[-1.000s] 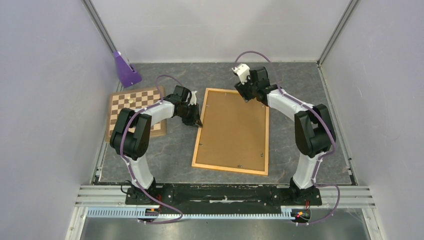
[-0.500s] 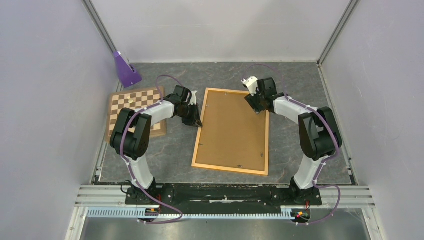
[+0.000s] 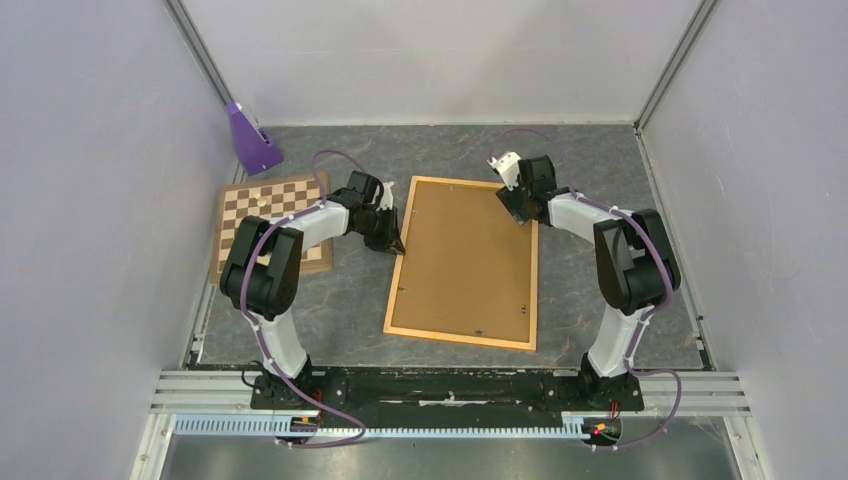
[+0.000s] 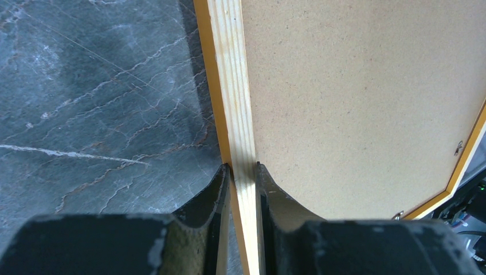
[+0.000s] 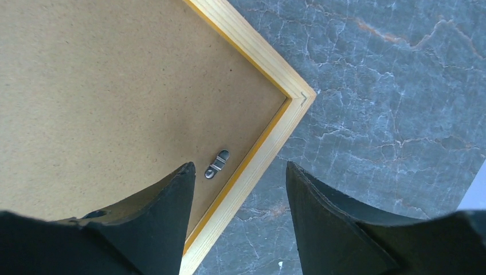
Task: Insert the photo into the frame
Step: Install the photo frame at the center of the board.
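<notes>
We are looking at the frame point(image 3: 465, 262) lying back up on the grey marbled table point(image 3: 345, 300), its long sides running away from the arms and slightly skewed. Its brown fibreboard back point(image 4: 355, 103) is sitting inside thin pale-wood rails point(image 4: 236, 86) edged in orange. A small metal clip point(image 5: 216, 164) is resting on the back near the far right corner.

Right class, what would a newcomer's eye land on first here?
The large light-orange wooden picture frame lies back-up mid-table, brown fibreboard showing. The left claw pinches its left rail; the right claw hangs open near its far right corner. A brown-and-white wooden chessboard sits left.
</notes>
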Controlling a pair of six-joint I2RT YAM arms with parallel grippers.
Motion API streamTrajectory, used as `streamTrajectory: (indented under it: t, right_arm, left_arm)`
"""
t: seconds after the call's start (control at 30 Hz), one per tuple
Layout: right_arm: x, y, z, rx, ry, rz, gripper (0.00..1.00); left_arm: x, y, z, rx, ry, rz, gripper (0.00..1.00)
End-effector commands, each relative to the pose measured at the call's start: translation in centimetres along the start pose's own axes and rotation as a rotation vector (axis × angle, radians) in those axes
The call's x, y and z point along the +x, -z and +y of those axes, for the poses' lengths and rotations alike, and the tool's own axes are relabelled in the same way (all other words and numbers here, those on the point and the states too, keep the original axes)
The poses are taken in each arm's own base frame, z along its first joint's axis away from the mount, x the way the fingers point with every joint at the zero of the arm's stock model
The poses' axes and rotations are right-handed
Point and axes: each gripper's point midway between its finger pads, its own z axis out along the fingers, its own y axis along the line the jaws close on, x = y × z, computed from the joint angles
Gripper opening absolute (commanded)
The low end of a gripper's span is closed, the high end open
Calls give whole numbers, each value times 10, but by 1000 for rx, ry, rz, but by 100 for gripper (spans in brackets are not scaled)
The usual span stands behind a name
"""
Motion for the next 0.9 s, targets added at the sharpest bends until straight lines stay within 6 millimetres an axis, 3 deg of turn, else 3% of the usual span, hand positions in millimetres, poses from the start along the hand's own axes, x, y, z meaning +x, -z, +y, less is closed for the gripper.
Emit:
streamTrajectory:
  t: [0.0,0.87]
  right_arm:
    - [-9,-8,-11,39,3,-27,62]
    - [9,-17,-24,83,-3,22,61]
  left_arm:
    - [-2,-3,-12,36,-13,-2,2]
    - [-2,-2,-12,35,-14,0,2]
